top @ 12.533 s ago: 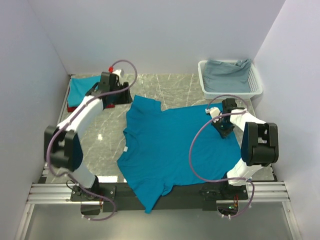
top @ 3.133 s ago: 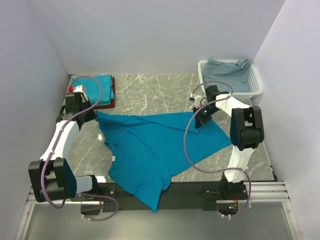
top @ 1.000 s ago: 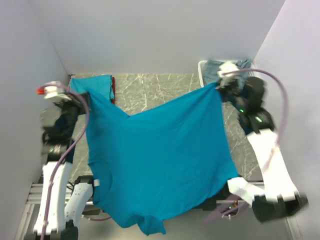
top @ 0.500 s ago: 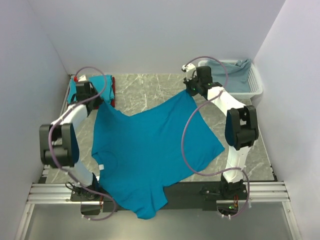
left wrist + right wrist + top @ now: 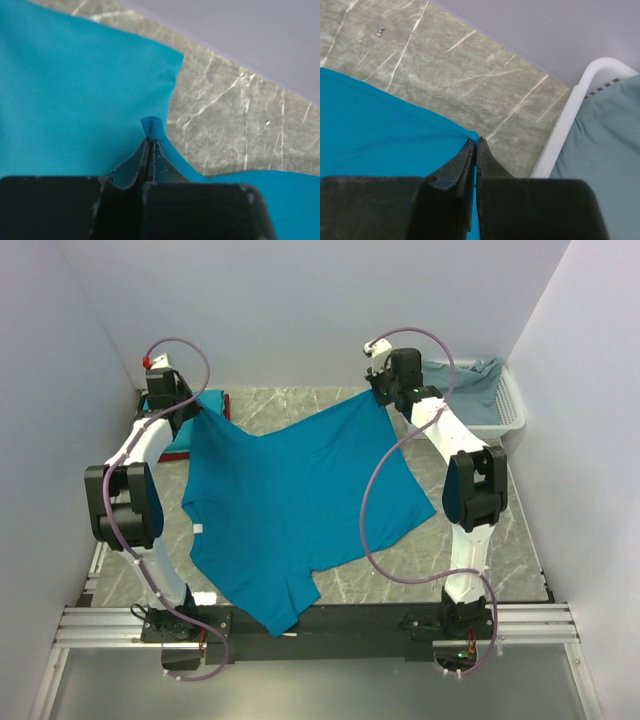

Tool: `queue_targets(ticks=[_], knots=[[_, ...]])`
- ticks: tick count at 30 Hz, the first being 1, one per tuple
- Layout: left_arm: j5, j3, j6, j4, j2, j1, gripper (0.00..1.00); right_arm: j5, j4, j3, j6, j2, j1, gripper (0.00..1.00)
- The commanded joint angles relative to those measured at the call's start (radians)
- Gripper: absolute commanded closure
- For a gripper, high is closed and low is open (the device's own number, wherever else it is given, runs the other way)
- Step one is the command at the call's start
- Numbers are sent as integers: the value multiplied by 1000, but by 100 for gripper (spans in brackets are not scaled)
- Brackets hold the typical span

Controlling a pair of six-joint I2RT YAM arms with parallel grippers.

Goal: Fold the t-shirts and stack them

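left pincer (image 5: 149, 144) pressed tight on small fold of teal t-shirt (image 5: 290, 490); right pincer (image 5: 475, 146) same deal, pinching another bit of shirt edge; shirt hangs stretched between the two, dipping in middle; rest trails back from both pincers over marble table (image 5: 500, 540), lowest tip lying past near edge; folded teal shirt (image 5: 75, 85) sits below left pincer; white basket (image 5: 568, 120) just right of right pincer, grey-blue cloth (image 5: 607, 150) inside
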Motion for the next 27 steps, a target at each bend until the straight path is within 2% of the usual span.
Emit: queue_targets(ticks=[1,6,10,18,27], knots=[[11,69,37,-3,-11,4,100,18,15,62,17,25,-13,100],[-2,26,48,17,-74,6,100,-14,34,14,29,8,-33,100],[37,-108,14,57,-149,4,100,-112,23,-62,-1,-36,-42,100],[78,-285,-9,71,-289,4,100,-142,54,-216,-38,-98,-59,100],[95,-442,-16,25,-500,4,100,-142,43,-221,-26,-90,-116,100]])
